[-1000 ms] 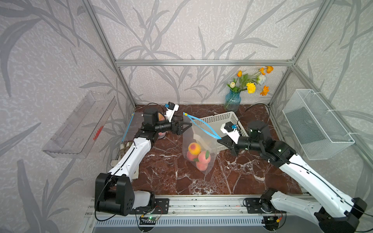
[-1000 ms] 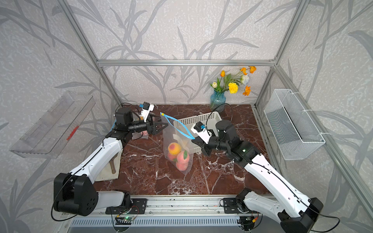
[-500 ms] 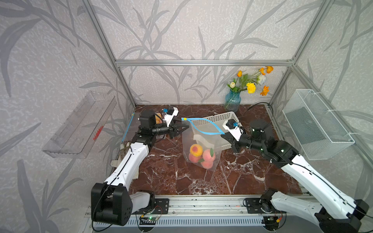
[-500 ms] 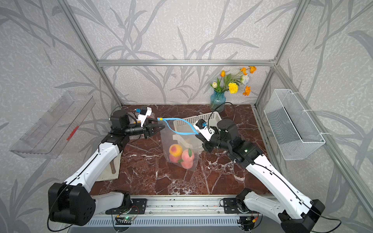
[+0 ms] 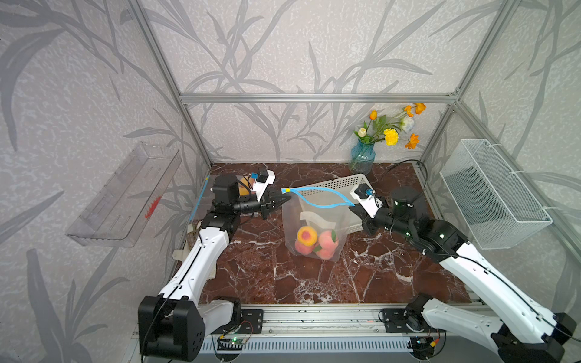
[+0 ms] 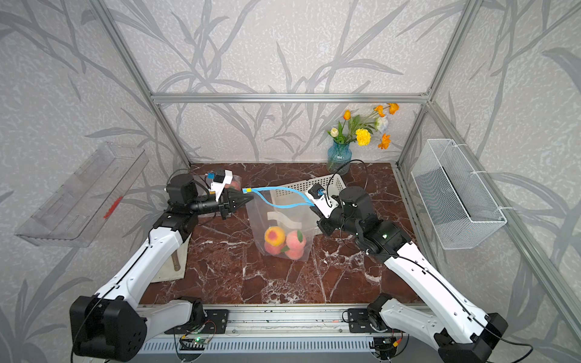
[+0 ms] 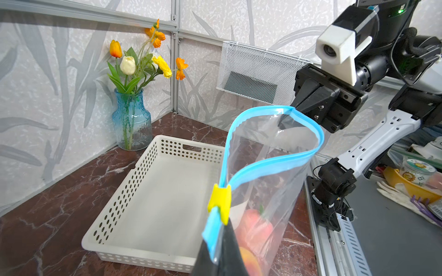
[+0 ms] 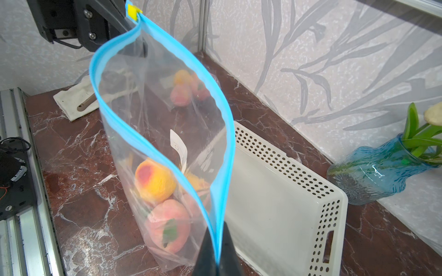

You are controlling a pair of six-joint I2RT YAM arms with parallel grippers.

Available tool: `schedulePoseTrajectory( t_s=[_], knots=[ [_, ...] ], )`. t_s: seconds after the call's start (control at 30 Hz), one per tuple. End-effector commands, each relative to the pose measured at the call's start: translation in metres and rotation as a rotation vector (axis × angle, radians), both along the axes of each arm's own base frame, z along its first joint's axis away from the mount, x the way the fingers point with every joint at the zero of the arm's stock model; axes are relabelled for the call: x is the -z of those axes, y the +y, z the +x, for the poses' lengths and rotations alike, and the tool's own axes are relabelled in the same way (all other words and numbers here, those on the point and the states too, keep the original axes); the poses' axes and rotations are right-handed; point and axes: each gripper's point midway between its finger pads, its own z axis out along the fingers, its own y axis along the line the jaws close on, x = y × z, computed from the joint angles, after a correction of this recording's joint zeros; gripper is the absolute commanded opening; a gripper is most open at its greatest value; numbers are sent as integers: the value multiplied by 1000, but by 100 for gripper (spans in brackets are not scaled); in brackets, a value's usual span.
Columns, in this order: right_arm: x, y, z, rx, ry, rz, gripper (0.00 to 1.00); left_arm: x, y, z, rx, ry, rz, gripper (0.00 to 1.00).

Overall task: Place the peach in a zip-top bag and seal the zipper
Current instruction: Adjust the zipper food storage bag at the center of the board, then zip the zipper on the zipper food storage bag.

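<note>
a lab robot booth: aluminium frame (image 5: 314, 98), wallpapered panels (image 5: 298, 50), marble-look tabletop (image 5: 267, 276)

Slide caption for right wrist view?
Left claw and right claw pinch clear plastic zip-top bag, blue zipper open, pink-orange peaches inside.

Both top views: mounted high out front, angled down, whole tabletop (image 5: 257, 276) in frame, pretty much identical. Left wrist: close-up, facing along zip-top bag (image 7: 275, 148) toward vase (image 7: 131, 119). Right wrist: close-up, opposite direction. Both share bag, basket (image 7: 162, 191).
</note>
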Motion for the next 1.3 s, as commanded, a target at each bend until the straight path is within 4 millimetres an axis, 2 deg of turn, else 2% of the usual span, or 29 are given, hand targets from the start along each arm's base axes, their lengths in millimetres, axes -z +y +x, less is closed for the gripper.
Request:
schedulePoseTrajectory(
  t_s=[0.0, 0.03, 0.1, 0.2, 0.27, 0.43, 0.63, 0.73, 0.93, 1.27],
  knots=[
    [-17, -1, -4, 4, 1, 53, 44, -9, 1, -8, 19, -35, -4, 0],
    [-23, 1, -5, -2, 2, 66, 53, -10, 1, -9, 21, -34, -2, 0],
    [-32, 5, -8, -28, 2, 88, 63, -11, 0, -12, 23, -35, 1, 0],
    [-46, 17, -6, -60, -11, 111, 70, -15, -1, -15, 31, -51, 2, 0],
    [-55, 29, -3, -88, -25, 112, 72, -17, -1, -18, 26, -64, 7, 0],
    [-72, 77, 1, -212, -41, 110, 73, -22, -2, -21, 0, -91, 19, 0],
    [-86, 136, -10, -414, -16, 155, 72, -28, -5, -26, 0, -114, 18, 0],
    [-83, 155, -12, -479, -3, 154, 71, -28, -6, -28, 4, -113, 20, 0],
    [-74, 176, -5, -520, 24, 155, 58, -25, -8, -29, 8, -102, 23, 0],
    [-65, 185, 4, -530, 10, 126, 38, -24, -10, -35, 27, -104, 27, 0]
  ],
)
